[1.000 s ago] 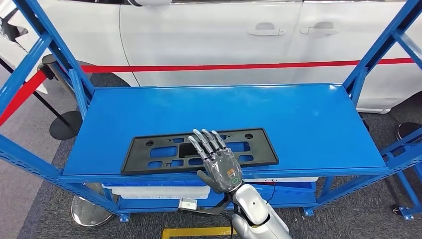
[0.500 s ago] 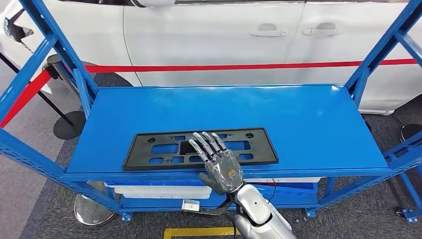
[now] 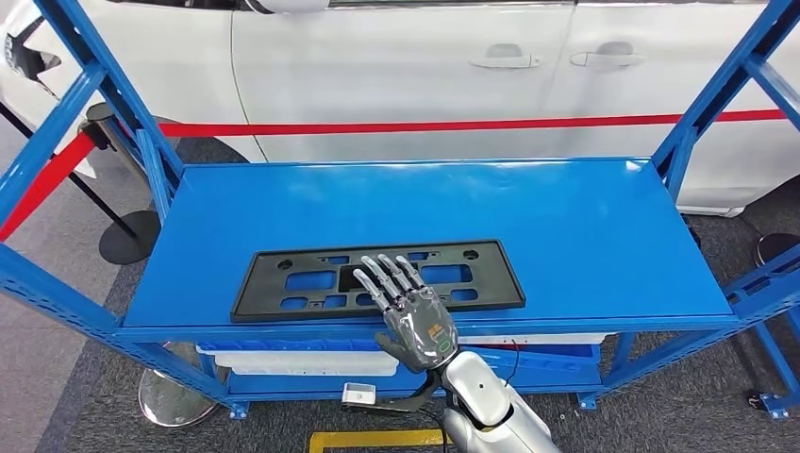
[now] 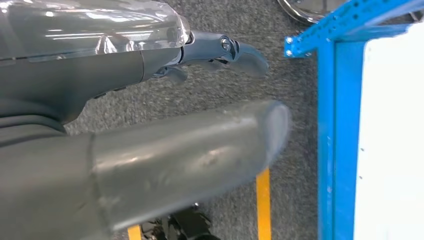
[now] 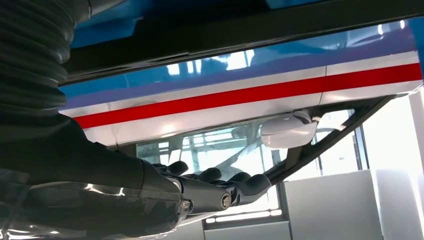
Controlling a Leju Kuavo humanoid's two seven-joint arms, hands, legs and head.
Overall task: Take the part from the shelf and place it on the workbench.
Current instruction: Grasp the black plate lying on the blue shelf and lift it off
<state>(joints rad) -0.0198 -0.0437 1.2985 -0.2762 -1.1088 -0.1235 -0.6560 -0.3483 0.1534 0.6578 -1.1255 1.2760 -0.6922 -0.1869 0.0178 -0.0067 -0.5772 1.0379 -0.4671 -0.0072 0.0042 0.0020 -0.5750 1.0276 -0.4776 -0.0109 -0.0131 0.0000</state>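
Note:
The part (image 3: 492, 279) is a flat black rectangular bracket with several cut-outs. It lies near the front edge of the blue shelf top (image 3: 566, 217) in the head view. My right hand (image 3: 412, 314) reaches in from below, palm down, its spread fingers (image 3: 375, 278) over the middle of the part. It holds nothing, and whether it touches the part I cannot tell. In the right wrist view the right hand (image 5: 150, 195) has its fingers stretched out straight. My left hand (image 4: 150, 125) hangs beside the shelf over the grey floor, fingers extended and empty.
Blue uprights (image 3: 104, 94) (image 3: 717, 94) frame the shelf on both sides. A white car (image 3: 425, 57) stands behind a red barrier tape (image 3: 425, 125). A stanchion base (image 3: 127, 236) sits at the left. A white bin (image 3: 292, 363) is on the lower shelf, with a yellow floor marking (image 3: 377, 440) below it.
My right hand has drawn slightly back toward the shelf's front edge and a little left over the part. The view has shifted slightly. The part has not moved.

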